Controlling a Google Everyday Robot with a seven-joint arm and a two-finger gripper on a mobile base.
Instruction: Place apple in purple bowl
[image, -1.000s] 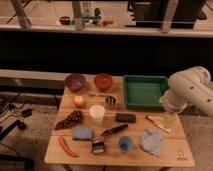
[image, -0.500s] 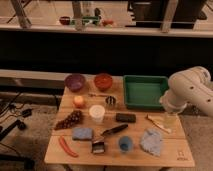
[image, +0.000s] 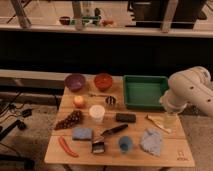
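Here we see the small round apple left of centre on the wooden table, just below the shallow purple bowl, apart from it. The gripper hangs at right, below the green rectangular tray, jaws wide, empty.

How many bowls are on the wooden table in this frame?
2. The purple bowl sits at the back-left corner of the table; the red-orange bowl is just right of it. The gripper hangs over the right edge, empty. No others seem hidden.
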